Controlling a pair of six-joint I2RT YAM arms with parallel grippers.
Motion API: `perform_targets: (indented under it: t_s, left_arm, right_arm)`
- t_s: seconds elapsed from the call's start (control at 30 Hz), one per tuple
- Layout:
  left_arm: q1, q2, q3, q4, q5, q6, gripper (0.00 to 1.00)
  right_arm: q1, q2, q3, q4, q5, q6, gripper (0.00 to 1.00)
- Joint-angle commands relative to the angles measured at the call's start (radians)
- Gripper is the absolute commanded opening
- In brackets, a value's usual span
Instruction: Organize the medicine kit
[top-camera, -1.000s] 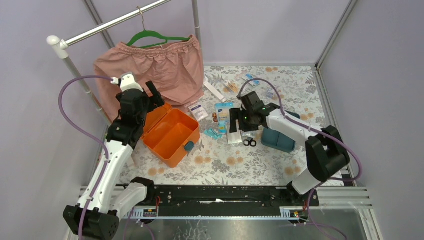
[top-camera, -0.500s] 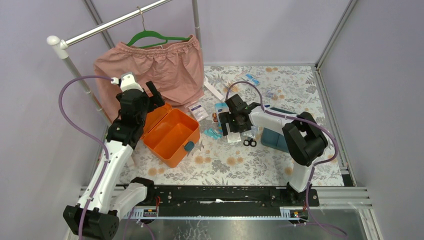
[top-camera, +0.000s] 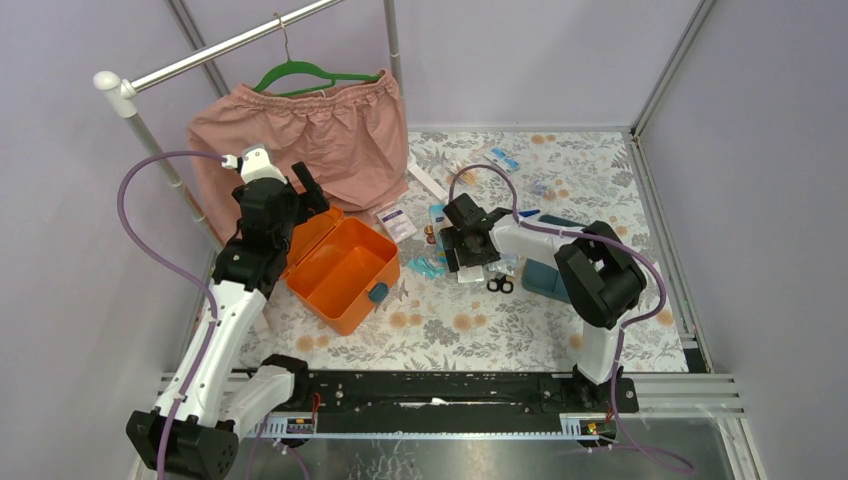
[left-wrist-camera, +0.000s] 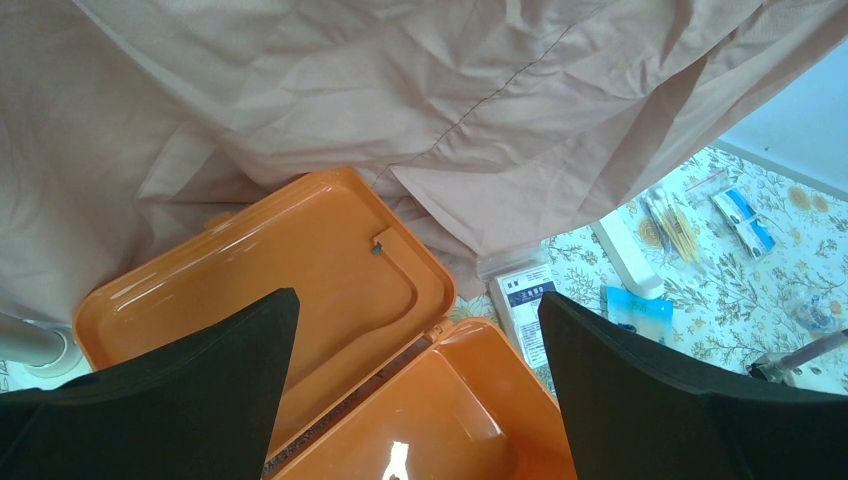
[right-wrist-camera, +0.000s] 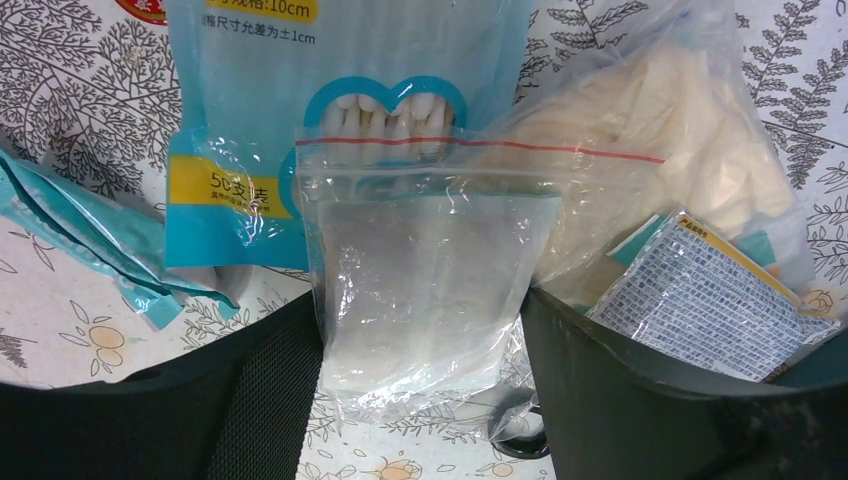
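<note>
**Top external view:** The medicine kit (top-camera: 345, 268) lay open on the left side of the floral table (top-camera: 450, 330). Its lid (top-camera: 312, 232) was thrown back toward a pink garment (top-camera: 330, 135) on a green hanger (top-camera: 312, 72), apparently so that supplies could be dropped straight in. The left end effector (top-camera: 310, 192) hovered over the lid, spread and empty. The teal insert tray (top-camera: 545, 282) sat well apart on the right, partly hidden by the right arm, with scissors (top-camera: 499, 285) just beside it. The right end effector (top-camera: 465, 248) pointed down into the loose packets scattered between box and tray.

**Left wrist view:** The fingers (left-wrist-camera: 200, 390) stood wide apart with nothing between them. Below them were the lid's inner face and the near edge of the box. The garment hung close behind, which may crowd any approach from that side.

**Right wrist view:** The fingers (right-wrist-camera: 640, 400) stood on either side of a clear zip bag (right-wrist-camera: 420, 290) without pinching it. The bag lay flat and uncrumpled, overlapping a blue cotton-swab pack (right-wrist-camera: 300, 100). A bag of pale crumpled material (right-wrist-camera: 660, 130) and a printed sachet (right-wrist-camera: 700, 300) lay to its right, and teal wrappers (right-wrist-camera: 80, 230) to its left. The open stance looked like preparation to pick the bag out of the pile.
</note>
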Motion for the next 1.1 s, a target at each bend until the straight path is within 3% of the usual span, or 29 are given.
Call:
perform_targets:
  t_s: [0.0, 0.3, 0.47, 0.7, 0.9, 1.07]
  left_arm:
    - [0.010, -0.006, -0.012, -0.001, 0.001, 0.000, 0.99]
    - [0.009, -0.013, -0.012, -0.001, 0.008, 0.002, 0.99]
    - [0.010, -0.017, -0.012, 0.001, 0.011, 0.002, 0.99]
    - [0.009, -0.024, -0.014, 0.000, 0.012, 0.002, 0.99]
    - [0.009, -0.026, -0.012, 0.000, 0.010, 0.002, 0.99]
    - [0.011, -0.032, -0.012, -0.002, 0.001, 0.002, 0.99]
  right_arm:
    - [0.012, -0.025, -0.009, 0.018, 0.017, 0.014, 0.77]
    - [0.012, -0.136, -0.100, 0.140, -0.092, 0.072, 0.62]
    - [0.012, -0.207, -0.120, 0.158, -0.111, 0.082, 0.61]
    - [0.013, -0.288, -0.086, 0.166, -0.257, 0.125, 0.61]
    - [0.026, -0.291, 0.037, 0.211, -0.400, 0.214, 0.61]
    - [0.108, -0.205, 0.174, 0.262, -0.426, 0.287, 0.61]
